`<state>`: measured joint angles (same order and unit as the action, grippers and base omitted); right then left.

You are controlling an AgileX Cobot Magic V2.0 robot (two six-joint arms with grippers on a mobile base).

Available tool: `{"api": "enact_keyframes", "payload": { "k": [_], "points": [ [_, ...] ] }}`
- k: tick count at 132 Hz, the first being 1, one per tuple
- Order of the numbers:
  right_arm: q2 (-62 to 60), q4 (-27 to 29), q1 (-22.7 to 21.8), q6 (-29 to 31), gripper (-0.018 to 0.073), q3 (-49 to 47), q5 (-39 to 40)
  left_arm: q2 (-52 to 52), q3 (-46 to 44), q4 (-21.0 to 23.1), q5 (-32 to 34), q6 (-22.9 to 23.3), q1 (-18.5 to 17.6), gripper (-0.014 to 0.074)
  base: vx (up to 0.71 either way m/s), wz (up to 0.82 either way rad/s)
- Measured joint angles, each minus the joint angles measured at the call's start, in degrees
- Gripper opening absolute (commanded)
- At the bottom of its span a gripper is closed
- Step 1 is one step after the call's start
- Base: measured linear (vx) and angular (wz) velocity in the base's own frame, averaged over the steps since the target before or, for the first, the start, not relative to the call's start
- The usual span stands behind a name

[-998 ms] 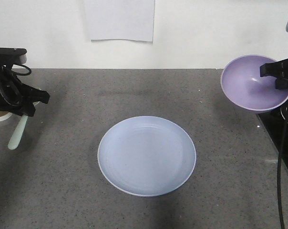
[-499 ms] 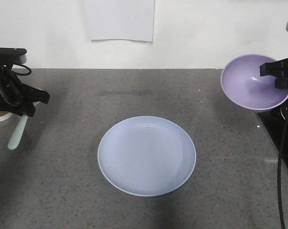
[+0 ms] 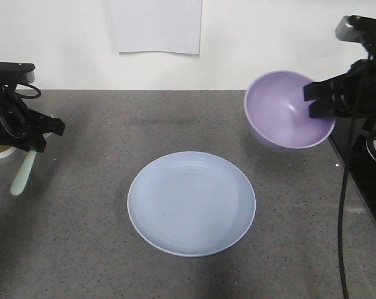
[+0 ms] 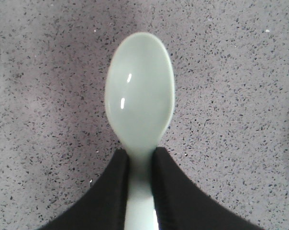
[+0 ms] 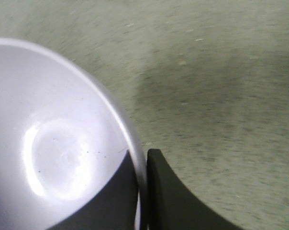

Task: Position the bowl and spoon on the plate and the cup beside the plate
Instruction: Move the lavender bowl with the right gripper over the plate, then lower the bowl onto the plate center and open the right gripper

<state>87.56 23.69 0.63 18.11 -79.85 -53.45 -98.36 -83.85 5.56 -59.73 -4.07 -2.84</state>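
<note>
The pale blue plate [image 3: 192, 203] lies in the middle of the grey counter. Right of it and farther back, the lavender bowl [image 3: 286, 117] [image 5: 53, 143] hangs tilted in the air, its rim pinched by my right gripper [image 3: 314, 103] [image 5: 142, 187], one finger inside and one outside. At the far left my left gripper [image 3: 31, 146] [image 4: 140, 187] is shut on the handle of the mint-green spoon [image 3: 22, 174] [image 4: 139, 91], whose scoop points back over the counter. Only a sliver of the cup [image 3: 0, 150] shows behind the left arm.
A white sheet of paper [image 3: 155, 25] hangs on the back wall. A dark surface [image 3: 362, 180] borders the counter on the right, with a black cable [image 3: 341, 224] hanging from the right arm over it.
The right gripper has carried the bowl leftward, from the counter's right edge toward the plate. The left gripper and spoon have stayed still.
</note>
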Motion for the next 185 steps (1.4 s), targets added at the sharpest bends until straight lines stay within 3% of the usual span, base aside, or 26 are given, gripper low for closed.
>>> {"api": "enact_keyframes", "payload": {
  "k": [30,74,133,185],
  "points": [
    [5.1,-2.4,11.6,0.2,0.0011,0.0,-0.9,0.0,0.0,0.0,0.0,0.0,0.0,-0.0008,0.00,0.00],
    [13.3,-3.7,20.4,-0.1,0.0019,0.0,-0.2,0.0,0.0,0.0,0.0,0.0,0.0,-0.0008,0.00,0.00],
    [18.2,-3.4,22.9,-1.6,0.0062,0.0,5.5,0.0,0.0,0.0,0.0,0.0,0.0,-0.0008,0.00,0.00],
    [19.2,-3.5,22.9,-2.8,0.0291,0.0,6.1,0.0,0.0,0.0,0.0,0.0,0.0,-0.0008,0.00,0.00]
  ]
}}
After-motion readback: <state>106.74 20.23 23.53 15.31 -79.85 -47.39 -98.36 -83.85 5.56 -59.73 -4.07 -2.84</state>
